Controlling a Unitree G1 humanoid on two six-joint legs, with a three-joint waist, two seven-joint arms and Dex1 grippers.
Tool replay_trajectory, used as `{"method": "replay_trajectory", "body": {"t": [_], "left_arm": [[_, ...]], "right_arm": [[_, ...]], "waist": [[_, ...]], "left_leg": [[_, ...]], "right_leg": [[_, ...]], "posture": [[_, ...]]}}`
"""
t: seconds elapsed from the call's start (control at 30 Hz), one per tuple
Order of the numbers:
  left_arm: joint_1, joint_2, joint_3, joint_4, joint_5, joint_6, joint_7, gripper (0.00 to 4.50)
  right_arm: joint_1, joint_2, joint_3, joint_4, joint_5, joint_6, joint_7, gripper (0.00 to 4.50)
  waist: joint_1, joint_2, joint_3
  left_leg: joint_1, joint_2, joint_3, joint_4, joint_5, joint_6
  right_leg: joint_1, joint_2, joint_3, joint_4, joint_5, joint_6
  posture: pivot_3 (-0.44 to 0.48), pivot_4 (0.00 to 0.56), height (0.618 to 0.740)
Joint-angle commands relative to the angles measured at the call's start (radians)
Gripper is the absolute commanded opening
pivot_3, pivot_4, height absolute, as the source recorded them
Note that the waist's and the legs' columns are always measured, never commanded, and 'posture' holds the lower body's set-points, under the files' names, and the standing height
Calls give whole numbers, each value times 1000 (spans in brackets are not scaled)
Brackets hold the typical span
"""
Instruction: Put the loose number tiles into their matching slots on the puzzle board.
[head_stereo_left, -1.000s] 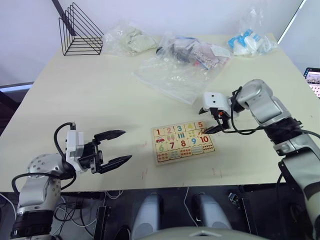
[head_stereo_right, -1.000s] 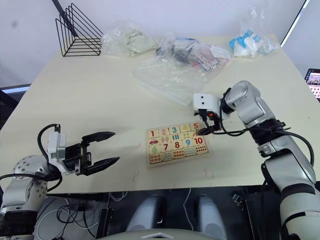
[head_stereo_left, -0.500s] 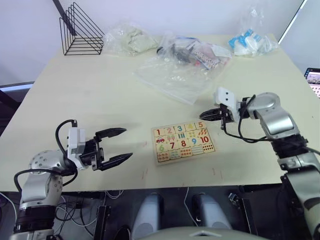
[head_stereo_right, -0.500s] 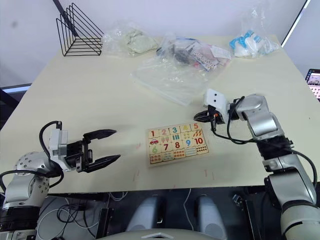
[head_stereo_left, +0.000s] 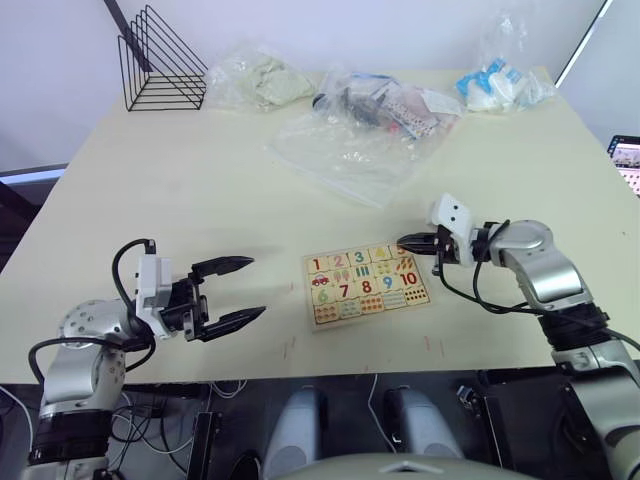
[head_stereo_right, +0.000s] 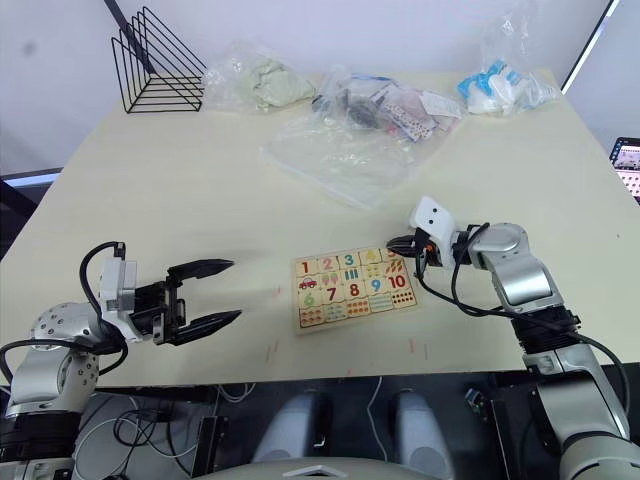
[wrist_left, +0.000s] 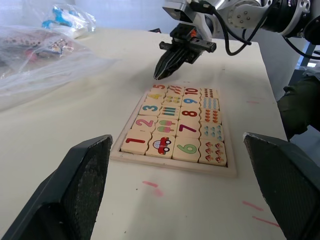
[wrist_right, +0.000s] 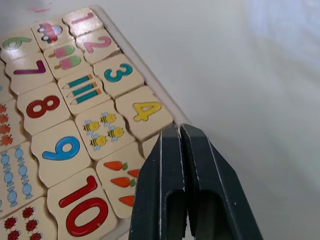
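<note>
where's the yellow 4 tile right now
The 4 tile sits in the board's top row, between the 3 and the 5, just ahead of the shut right gripper.

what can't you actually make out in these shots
- The 5 tile: in the right wrist view the shut right tool covers it; the left wrist view shows the whole digit, but only at a steep slant.
- Whether that tool touches the puzzle board: too small in the head views.
- Contents of the plastic bags at the table's far side: hidden by crinkled film, too small.
- Left tool finger bases: cut off by the edge in the left wrist view.
</note>
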Motion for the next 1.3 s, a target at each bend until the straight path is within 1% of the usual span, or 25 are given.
{"method": "replay_trajectory", "body": {"t": [0.03, 0.17, 0.27, 0.43, 0.53, 0.63, 0.73, 0.77, 0.8, 0.83, 0.93, 0.97, 1.0, 1.03, 1.07, 1.1, 1.17, 1.3], "left_arm": [[-1, 3, 9, 0, 11, -17, 6, 4500], [2, 1, 12, 11, 26, -18, 19, 4500], [10, 0, 14, 22, 38, -18, 34, 4500], [29, -19, 37, 23, 32, -14, 83, 4500], [42, -45, 52, 8, 42, -21, 153, 4500], [64, -52, 49, -16, 65, 31, 246, 4500], [85, -57, 52, -34, 81, 48, 308, 4500], [91, -63, 57, -40, 81, 59, 336, 4500], [92, -69, 64, -46, 78, 71, 364, 4500], [90, -77, 73, -54, 76, 81, 398, 4500], [93, -88, 87, -68, 73, 100, 456, 4500], [104, -96, 94, -78, 75, 106, 483, 4500], [115, -102, 97, -87, 77, 110, 503, 4500], [128, -109, 101, -98, 76, 114, 520, 4500], [140, -117, 109, -109, 82, 120, 550, 4500], [148, -121, 116, -117, 93, 123, 577, 4500], [164, -130, 130, -130, 97, 132, 614, 4500], [194, -138, 136, -131, 108, 127, 639, 4500]], "right_arm": [[18, -1, 12, -21, -9, -11, -15, 72], [33, -1, 21, -11, -20, -16, -32, 72], [37, 9, -4, -21, 1, -17, -51, 72], [84, 17, -115, -122, 88, -37, -104, 72], [138, 11, -161, -171, 116, -58, -127, 72], [223, 16, -232, -245, 125, -71, -208, 72], [311, 14, -305, -300, 135, -58, -281, 72], [344, 17, -327, -318, 144, -49, -303, 591], [372, 23, -348, -336, 155, -48, -323, 860], [399, 26, -367, -350, 157, -63, -342, 1251], [446, 33, -396, -376, 166, -96, -372, 2831], [484, 42, -427, -377, 181, -130, -374, 3024], [520, 50, -456, -374, 195, -163, -373, 3571], [552, 56, -483, -371, 212, -190, -370, 3892], [584, 58, -515, -365, 229, -216, -365, 4339], [606, 56, -533, -361, 240, -233, -360, 4434], [655, 54, -576, -360, 286, -253, -337, 4434], [711, 45, -615, -346, 356, -274, -271, 4434]], "waist": [[0, 0, 0], [0, 0, 0], [0, 0, 0], [2, 0, 0], [3, -1, 0], [3, -1, 0], [4, -1, 0], [3, -1, -1], [3, -1, -1], [3, -1, -1], [0, -1, -1], [0, -1, -1], [1, -1, -1], [3, -1, -1], [4, -1, -1], [4, -1, -1], [4, -1, -1], [3, -1, -1]], "left_leg": [[0, 0, 0, 0, 0, 0], [0, 0, 0, 0, 0, 0], [1, 0, 0, 0, 0, 0], [0, 0, 0, 0, 0, 0], [0, 0, -1, 0, 0, 0], [0, 0, -1, 0, 0, 0], [0, 0, -2, 0, 0, 0], [0, 0, -2, 0, 0, 0], [0, 0, -2, 0, 0, 0], [0, 0, -2, 0, 0, 0], [1, 0, -2, 0, 0, 0], [1, 0, -2, 0, 0, 0], [2, 0, -2, 0, 0, 0], [1, 0, -2, 0, 0, 0], [1, 0, -2, -1, 0, 0], [0, 0, -2, -2, 0, 0], [1, 0, -2, -2, 0, 0], [5, 0, -1, -1, 0, 0]], "right_leg": [[0, 0, 0, 0, 0, 0], [0, 0, 0, 0, 0, 0], [0, 0, 0, 0, 0, 0], [0, 0, 0, 0, 0, 0], [1, 0, 0, 0, 0, 0], [1, 0, 0, 0, 0, 0], [1, 0, 0, 0, 0, 0], [1, 0, 0, 0, 0, 0], [1, 0, 0, 0, 0, 0], [1, -1, 1, 0, 0, 0], [1, 0, 1, 0, 0, 0], [1, 0, 1, 0, 0, 0], [1, 0, 2, 0, 0, 0], [1, 0, 1, 0, 0, 0], [2, 0, 1, 0, 0, 0], [2, 0, 1, -1, 0, 0], [2, -2, 1, -1, 0, 1], [5, -1, 3, -1, 0, 1]], "posture": [[0, 150, 740], [0, 150, 740], [0, 150, 740], [0, 150, 740], [0, 150, 740], [0, 150, 740], [0, 150, 740], [0, 150, 740], [0, 150, 740], [0, 150, 740], [0, 150, 740], [0, 150, 740], [0, 150, 740], [0, 150, 740], [0, 150, 740], [0, 150, 740], [0, 150, 740], [0, 150, 740]]}}
